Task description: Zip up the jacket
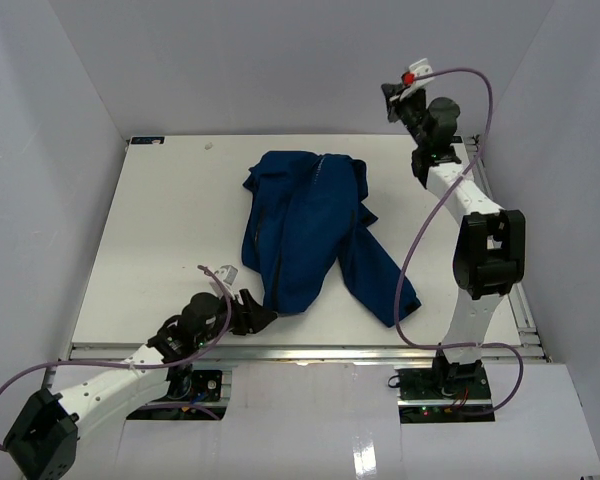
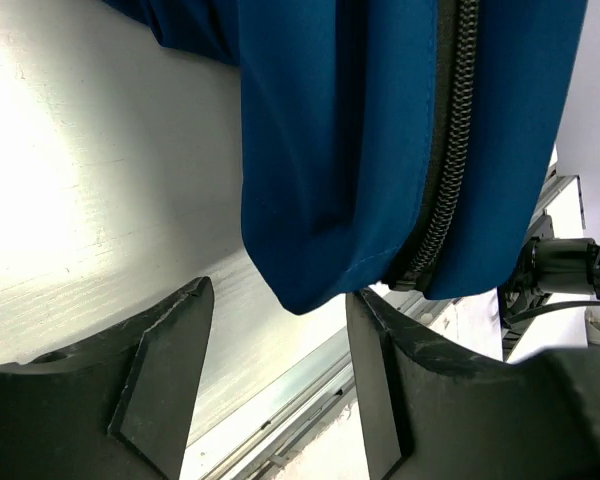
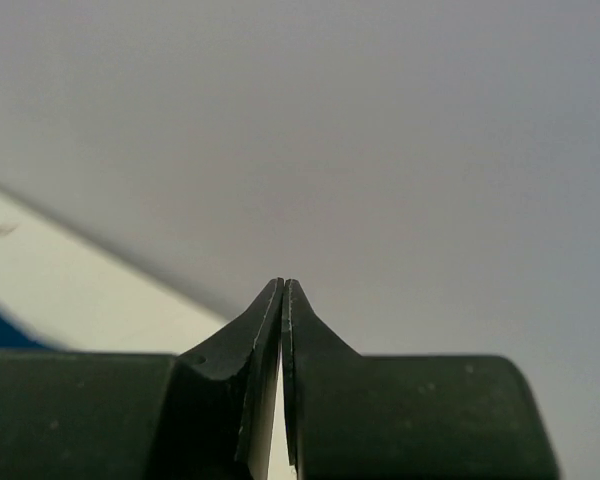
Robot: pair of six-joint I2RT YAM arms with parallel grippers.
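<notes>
Jacket (image 1: 305, 225) spread on table (image 1: 150, 240), left pincer (image 2: 278, 305) low at its edge, apart, right pincer (image 3: 283, 290) raised, together.

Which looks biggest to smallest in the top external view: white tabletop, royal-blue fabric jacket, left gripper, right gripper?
1. White tabletop
2. Royal-blue fabric jacket
3. Black left gripper and black right gripper: alike in size; the right one is raised, maybe nearer the camera, so unranked.

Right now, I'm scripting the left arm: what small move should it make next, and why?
Probably draw the left gripper back from the jacket. Its jaws stand open with the hem loose at their tips, ungripped; the zipper looks joined down to this end, and the right gripper is shut, raised far off.
</notes>
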